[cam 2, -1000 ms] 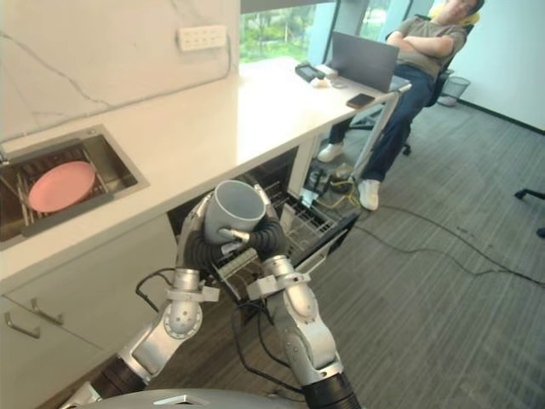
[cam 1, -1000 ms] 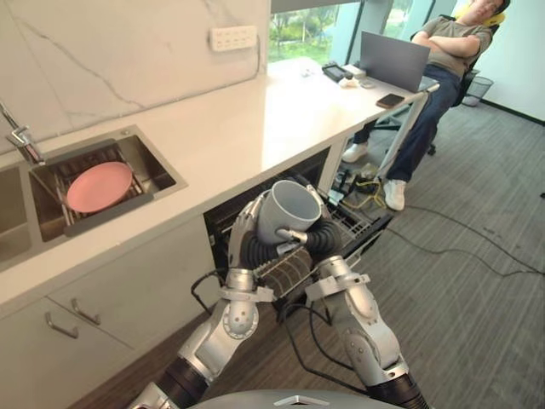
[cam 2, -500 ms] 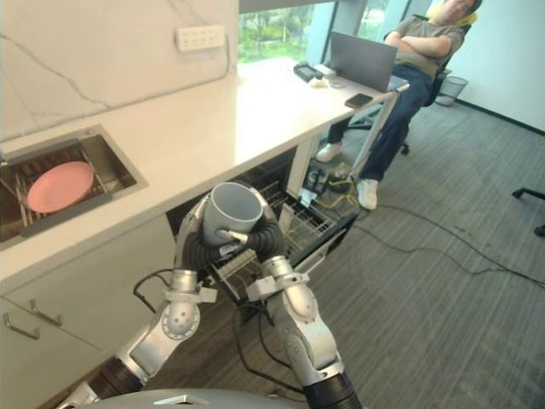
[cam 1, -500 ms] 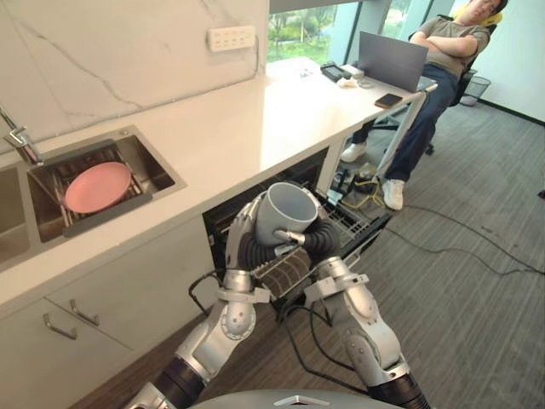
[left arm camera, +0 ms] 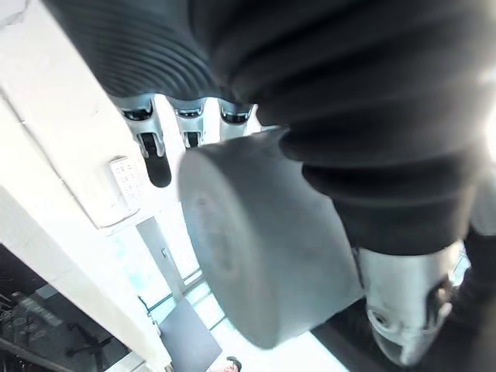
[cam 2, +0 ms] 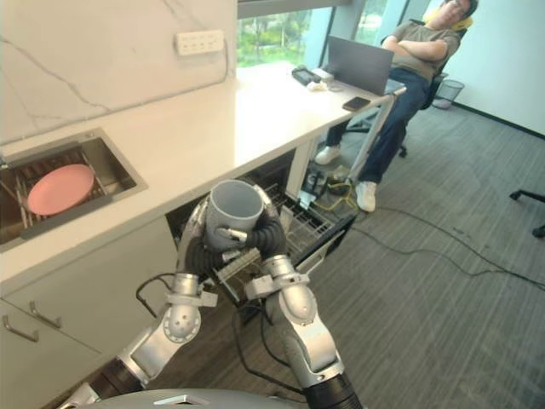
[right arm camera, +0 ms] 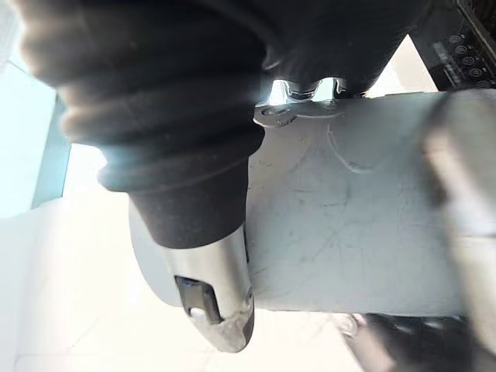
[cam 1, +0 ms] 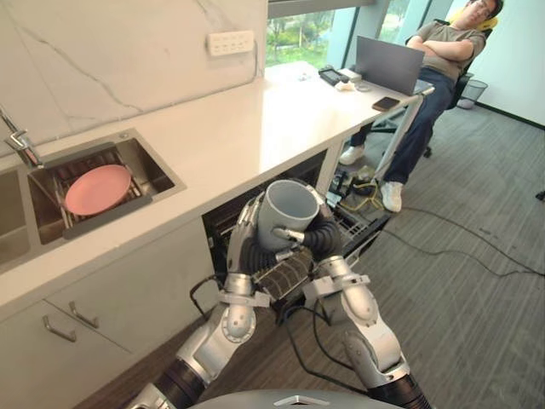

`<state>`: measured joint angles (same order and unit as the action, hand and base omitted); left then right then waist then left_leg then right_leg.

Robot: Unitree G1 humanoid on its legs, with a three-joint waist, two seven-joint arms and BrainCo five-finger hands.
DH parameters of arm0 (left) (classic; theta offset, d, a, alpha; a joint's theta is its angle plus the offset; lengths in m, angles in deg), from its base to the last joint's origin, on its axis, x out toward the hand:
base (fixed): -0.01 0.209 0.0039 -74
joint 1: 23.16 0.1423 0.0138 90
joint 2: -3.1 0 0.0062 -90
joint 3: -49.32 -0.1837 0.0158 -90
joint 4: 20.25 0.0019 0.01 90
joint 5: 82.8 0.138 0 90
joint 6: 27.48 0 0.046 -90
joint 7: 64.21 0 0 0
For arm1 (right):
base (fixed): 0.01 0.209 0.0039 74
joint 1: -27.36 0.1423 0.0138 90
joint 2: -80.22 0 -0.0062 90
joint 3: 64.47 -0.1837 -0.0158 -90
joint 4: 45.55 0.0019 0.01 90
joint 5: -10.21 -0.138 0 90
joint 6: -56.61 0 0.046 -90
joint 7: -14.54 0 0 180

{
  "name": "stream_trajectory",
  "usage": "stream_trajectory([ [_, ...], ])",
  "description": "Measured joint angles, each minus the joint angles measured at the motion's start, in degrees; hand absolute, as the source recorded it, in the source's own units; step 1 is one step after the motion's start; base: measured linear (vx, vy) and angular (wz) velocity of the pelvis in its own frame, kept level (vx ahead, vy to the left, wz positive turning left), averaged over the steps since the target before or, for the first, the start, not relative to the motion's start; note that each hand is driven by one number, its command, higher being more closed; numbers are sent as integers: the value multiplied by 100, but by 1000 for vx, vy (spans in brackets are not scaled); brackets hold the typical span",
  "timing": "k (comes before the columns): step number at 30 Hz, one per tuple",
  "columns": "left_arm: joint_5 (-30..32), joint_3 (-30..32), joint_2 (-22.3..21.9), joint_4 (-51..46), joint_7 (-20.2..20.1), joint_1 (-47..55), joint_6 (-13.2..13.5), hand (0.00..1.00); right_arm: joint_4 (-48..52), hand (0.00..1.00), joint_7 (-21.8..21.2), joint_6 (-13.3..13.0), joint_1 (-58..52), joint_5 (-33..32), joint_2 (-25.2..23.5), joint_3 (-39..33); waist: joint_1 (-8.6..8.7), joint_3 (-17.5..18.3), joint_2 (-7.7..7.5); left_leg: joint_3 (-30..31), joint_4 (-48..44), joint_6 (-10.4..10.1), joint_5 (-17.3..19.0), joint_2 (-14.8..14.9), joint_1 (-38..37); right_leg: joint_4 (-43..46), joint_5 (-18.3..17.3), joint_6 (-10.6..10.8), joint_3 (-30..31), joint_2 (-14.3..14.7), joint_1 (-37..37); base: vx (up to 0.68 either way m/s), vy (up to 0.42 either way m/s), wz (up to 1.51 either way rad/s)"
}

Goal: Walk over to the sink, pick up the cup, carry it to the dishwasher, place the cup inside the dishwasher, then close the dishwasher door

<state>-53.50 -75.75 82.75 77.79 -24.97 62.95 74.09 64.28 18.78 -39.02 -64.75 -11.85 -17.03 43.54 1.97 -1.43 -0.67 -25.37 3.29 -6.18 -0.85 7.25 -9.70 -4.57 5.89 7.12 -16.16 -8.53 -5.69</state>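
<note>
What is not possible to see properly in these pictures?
Dishwasher rack: eye views, mostly hidden behind the cup, the left robot hand and the right robot hand.
Sink: left eye view, its left part cut off by the picture's edge.

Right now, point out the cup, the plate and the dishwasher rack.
cup [cam 1: 289, 204], left eye view, inside its open mouth.
plate [cam 1: 96, 188], left eye view, on its pink middle.
rack [cam 2: 308, 223], right eye view, on its wire grid.
</note>
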Motion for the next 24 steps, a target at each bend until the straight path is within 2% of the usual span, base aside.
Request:
stream_trajectory([
  [4,-50,2,-10,0,-4,72,0,0,166,100,8,-195,0,0,-140,-159,9,0,0,0,1,0,0,0,-2,0,0,0,-1,1,-1,0,0,0],
  [12,-114,142,-125,-5,-5,72,-1,0,160,100,24,-201,-4,-6,-171,-296,1,0,1,18,110,21,-58,-30,-29,0,0,1,-27,-7,-2,0,0,0],
  [18,-600,411,-272,-12,-80,133,-6,0,68,100,211,-201,-103,0,-259,-517,-1,0,2,40,113,23,-60,-31,-18,0,-3,4,-62,-11,-2,-1,-1,1],
  [19,-743,511,-282,-11,-148,187,12,0,-46,100,224,-201,-119,0,-258,-590,1,1,3,56,113,26,-62,-32,-5,0,-5,7,-86,-15,-4,-16,-13,16],
  [20,-1063,644,-292,-10,-527,323,81,0,-266,100,232,-193,-162,-1,-257,-765,12,2,4,146,116,39,-79,-39,79,0,-15,20,-191,-33,-8,-29,-14,26],
  [22,-1319,748,-283,-10,-1053,592,133,0,-549,100,244,-176,-195,6,-240,-1003,1,3,6,302,147,59,-116,-58,168,0,-27,33,-342,-57,4,-10,-15,44],
  [24,-1456,807,-241,-8,-1369,947,141,0,-844,100,253,-153,-192,61,-188,-1216,-44,3,9,436,149,74,-145,-74,259,1,-38,46,-464,-75,6,13,-8,40],
])
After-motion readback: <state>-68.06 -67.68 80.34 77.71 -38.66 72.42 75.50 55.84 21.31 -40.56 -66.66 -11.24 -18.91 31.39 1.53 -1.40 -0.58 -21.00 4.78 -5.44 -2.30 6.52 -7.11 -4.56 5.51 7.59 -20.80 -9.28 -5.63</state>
